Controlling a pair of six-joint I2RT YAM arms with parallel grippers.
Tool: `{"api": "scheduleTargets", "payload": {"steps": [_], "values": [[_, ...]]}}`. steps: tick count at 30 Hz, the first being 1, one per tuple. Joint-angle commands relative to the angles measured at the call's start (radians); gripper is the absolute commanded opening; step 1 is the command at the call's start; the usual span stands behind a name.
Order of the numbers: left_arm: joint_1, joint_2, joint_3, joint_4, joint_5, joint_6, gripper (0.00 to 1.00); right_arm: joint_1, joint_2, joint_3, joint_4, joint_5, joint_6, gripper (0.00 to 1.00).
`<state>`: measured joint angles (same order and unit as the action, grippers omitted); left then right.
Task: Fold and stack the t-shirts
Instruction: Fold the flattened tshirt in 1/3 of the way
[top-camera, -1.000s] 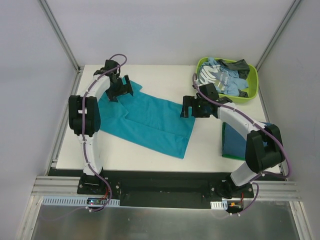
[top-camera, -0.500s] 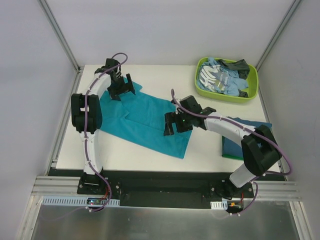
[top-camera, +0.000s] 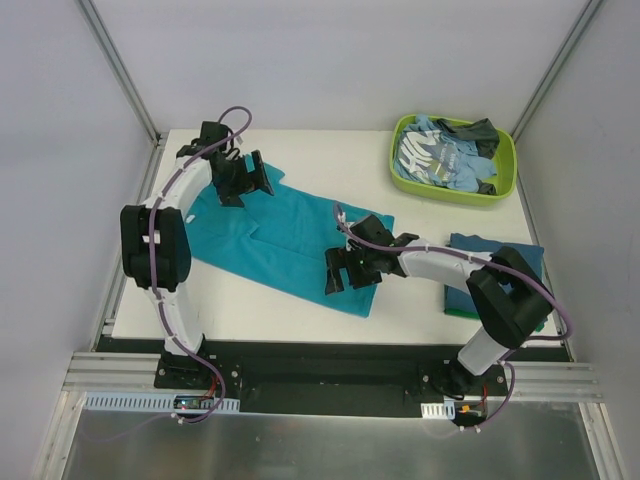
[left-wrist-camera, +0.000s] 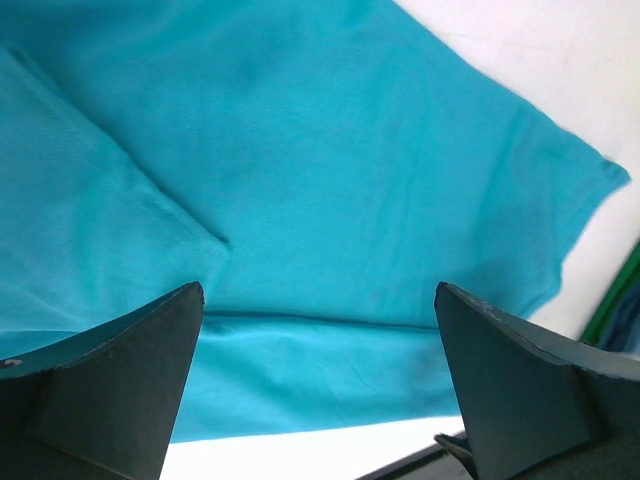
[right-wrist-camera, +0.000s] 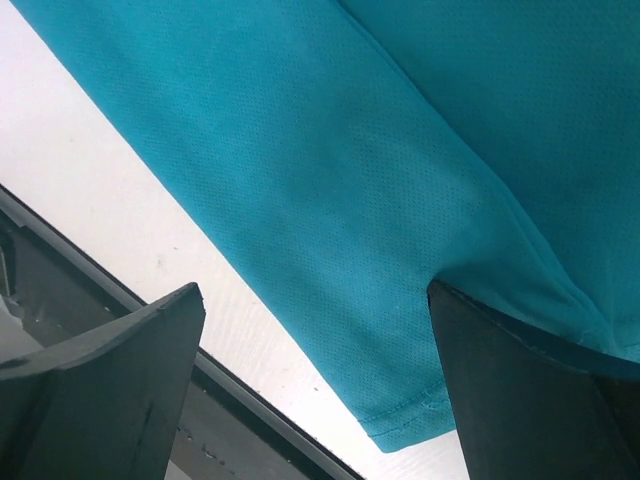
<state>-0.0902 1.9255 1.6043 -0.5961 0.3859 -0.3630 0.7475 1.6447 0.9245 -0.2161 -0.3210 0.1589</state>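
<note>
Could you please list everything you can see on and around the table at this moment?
spread t-shirt: one, bright teal, flat on the left-centre of the table
folded t-shirts: small stack, count unclear, blue-teal over green, near right of the table, partly hidden by the right arm
tub: one, lime green, far right corner
t-shirts in the tub: bunched, count unclear, light blue printed and dark grey
table: one, white
left gripper: black, jaws open, over the spread t-shirt's far end
right gripper: black, jaws open, at the spread t-shirt's near right hem
</note>
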Motion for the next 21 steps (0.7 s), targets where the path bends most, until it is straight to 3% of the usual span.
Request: {"api": "scheduleTargets", "payload": {"steps": [1,9,17,21], "values": [[0.046,-0.086,-0.078,-0.001,-0.122,-0.005,0.99,0.001,-0.04,-0.061,0.009,0.074,0.018,0.96],[0.233,-0.158,-0.302,0.133,-0.11,-0.112,0.99,0.0,-0.08,-0.14,-0.031,0.145,0.019,0.96],[0.27,-0.034,-0.308,0.2,-0.056,-0.194,0.99,0.0,-0.132,-0.217,-0.02,0.201,0.019,0.96],[0.282,-0.104,-0.444,0.183,-0.178,-0.244,0.99,0.0,-0.192,-0.253,-0.028,0.226,0.033,0.96]]}}
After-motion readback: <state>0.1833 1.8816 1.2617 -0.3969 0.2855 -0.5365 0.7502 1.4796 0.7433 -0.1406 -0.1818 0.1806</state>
